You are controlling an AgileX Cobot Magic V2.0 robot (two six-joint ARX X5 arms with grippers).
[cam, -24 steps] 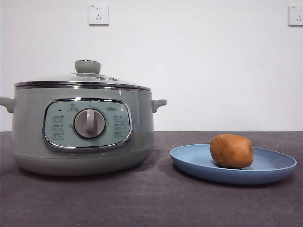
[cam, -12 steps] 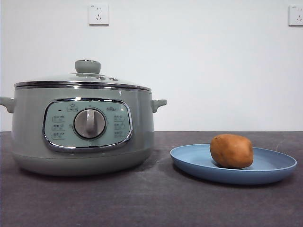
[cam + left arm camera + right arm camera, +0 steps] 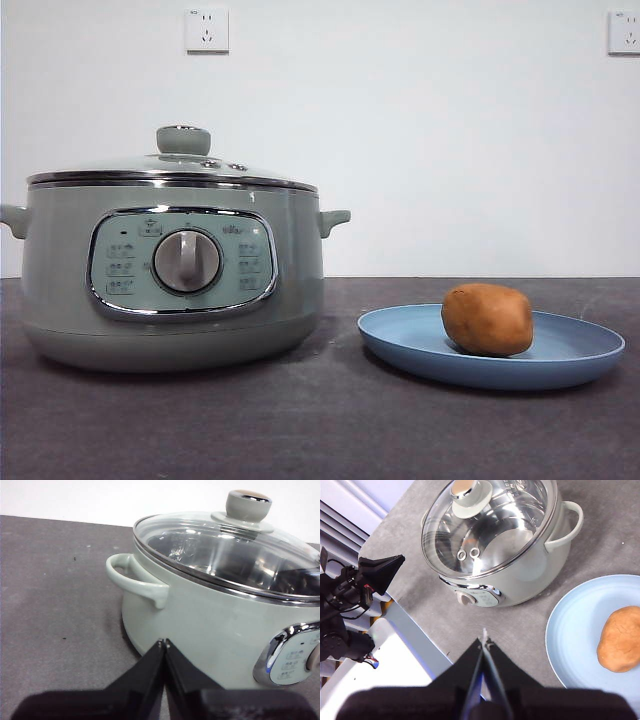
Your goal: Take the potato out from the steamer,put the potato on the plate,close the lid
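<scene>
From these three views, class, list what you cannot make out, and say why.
- Steamer panel labels: too small in the front view.
- Plate: cut off by the right wrist picture's edge.
- Steamer's far side: cut off by the left wrist picture's edge.
- Both hands: absent from the front view.

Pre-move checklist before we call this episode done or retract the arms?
1. Potato on plate: ok, resting left of its centre in the front view.
2. Lid on steamer: ok, rim looks seated all round.
3. Steamer holds nothing: ok, only bare steel seen through the glass.
4. Left gripper free: ok, fingers shut on nothing, beside the steamer's handle.
5. Right gripper free: ok, fingers shut on nothing, above the table between steamer and plate.
6. Steamer switched off: cannot tell.
</scene>
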